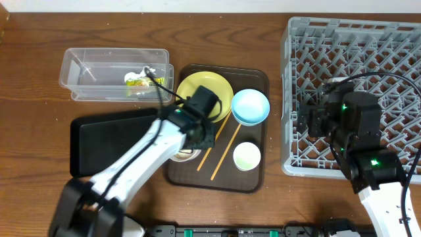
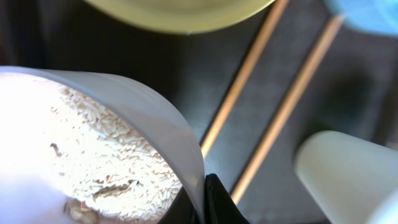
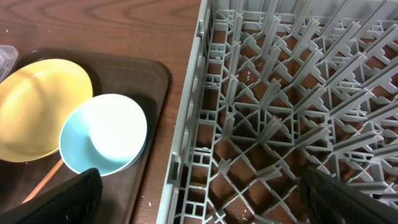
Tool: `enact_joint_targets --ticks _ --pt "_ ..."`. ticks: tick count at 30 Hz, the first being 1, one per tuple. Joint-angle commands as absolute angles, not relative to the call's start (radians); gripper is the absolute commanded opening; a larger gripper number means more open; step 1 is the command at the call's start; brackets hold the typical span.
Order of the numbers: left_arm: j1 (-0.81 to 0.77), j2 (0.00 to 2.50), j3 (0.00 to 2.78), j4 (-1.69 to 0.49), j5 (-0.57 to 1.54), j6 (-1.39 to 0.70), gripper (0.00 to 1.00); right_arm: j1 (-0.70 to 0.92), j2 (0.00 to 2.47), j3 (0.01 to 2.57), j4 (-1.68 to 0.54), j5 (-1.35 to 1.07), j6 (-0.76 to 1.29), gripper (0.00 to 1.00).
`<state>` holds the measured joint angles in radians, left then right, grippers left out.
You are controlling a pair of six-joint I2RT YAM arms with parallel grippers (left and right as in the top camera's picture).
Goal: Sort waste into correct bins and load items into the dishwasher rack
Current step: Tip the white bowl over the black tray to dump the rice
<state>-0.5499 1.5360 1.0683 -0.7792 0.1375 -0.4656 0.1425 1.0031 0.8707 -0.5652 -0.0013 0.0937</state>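
Note:
My left gripper (image 1: 197, 135) is shut on the rim of the white bowl (image 2: 143, 118), which holds the rice-like bits (image 2: 106, 162); the bowl (image 1: 185, 156) is at the left of the brown serving tray (image 1: 256, 178). Also on the tray are the yellow plate (image 1: 191, 89), the light blue bowl (image 1: 250, 106), the cup (image 1: 247, 156) with a pale green inside, and two chopsticks (image 1: 223, 148). The snack wrapper (image 1: 138, 81) and white scrap (image 1: 146, 71) lie in the clear tub (image 1: 85, 62). My right gripper (image 3: 200, 177) is open and empty over the left edge of the dishwasher rack (image 1: 368, 46).
The black tray (image 1: 105, 141) lies left of the serving tray, below the clear tub. The rack fills the right side of the table, with my right arm above its left part. Bare wood shows between the serving tray and the rack.

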Motion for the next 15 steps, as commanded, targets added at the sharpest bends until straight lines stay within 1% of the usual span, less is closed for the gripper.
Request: enact_joint_targets --ticks 1,4,9,15 --pt "-0.475 1.453 1.107 -0.781 0.212 -0.386 0.06 0.151 0.995 0.895 -0.570 -0.005 0.081 0.99" --pt "-0.371 1.413 1.107 -0.786 0.316 -0.332 0.06 0.151 0.995 0.895 -0.573 -0.005 0.081 0.99" --pt "-0.152 1.412 1.105 -0.811 0.492 -0.220 0.06 0.151 0.995 0.895 -0.577 -0.005 0.080 0.99" --pt "0.091 1.480 1.102 -0.847 0.793 -0.043 0.06 0.151 0.995 0.895 -0.585 -0.005 0.080 0.99"
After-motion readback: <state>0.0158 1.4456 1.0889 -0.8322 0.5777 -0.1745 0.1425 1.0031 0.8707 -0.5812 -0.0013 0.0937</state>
